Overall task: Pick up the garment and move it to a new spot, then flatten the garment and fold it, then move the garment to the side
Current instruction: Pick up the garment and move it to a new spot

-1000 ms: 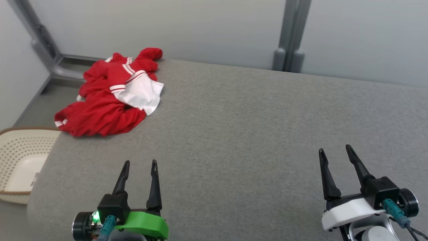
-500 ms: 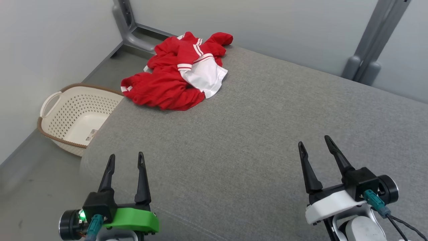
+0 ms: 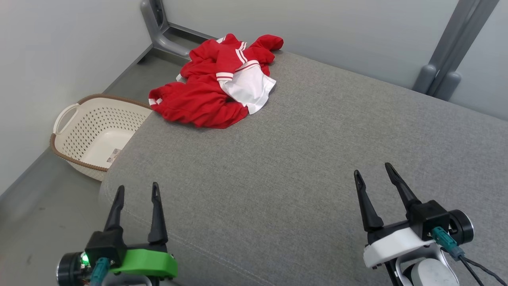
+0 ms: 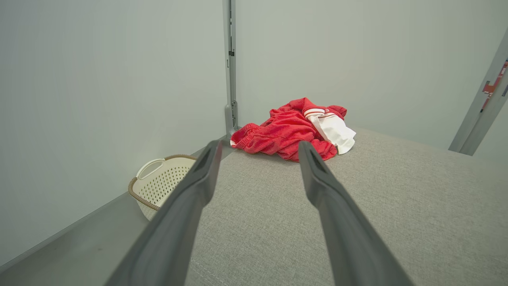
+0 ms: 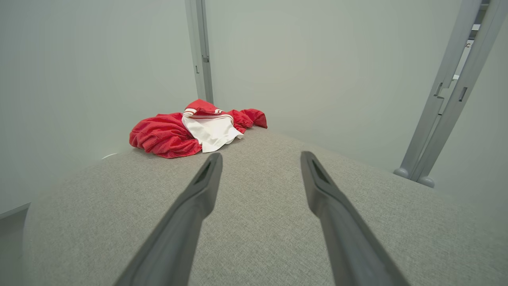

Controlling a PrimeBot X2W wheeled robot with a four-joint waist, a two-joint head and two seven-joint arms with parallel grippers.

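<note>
A crumpled red garment (image 3: 198, 101) with a white panel and white stripes lies at the far left corner of the grey padded table (image 3: 317, 151). It also lies ahead of both wrist cameras, as the red garment (image 4: 285, 131) and the red garment (image 5: 170, 137). My left gripper (image 3: 137, 190) stands open at the table's near left edge, nothing between its fingers. My right gripper (image 3: 373, 170) is open over the near right of the table, also holding nothing. Both are well short of the garment.
A cream perforated laundry basket (image 3: 75, 123) with a brown rim sits on the floor left of the table, also seen as the basket (image 4: 158, 186). Grey posts (image 3: 440, 75) and pale walls stand behind the table. The table's left edge drops to the floor.
The head camera has swung left, so the garment and basket shifted right in the picture. My left gripper now sits further left near the table's edge; both stay open.
</note>
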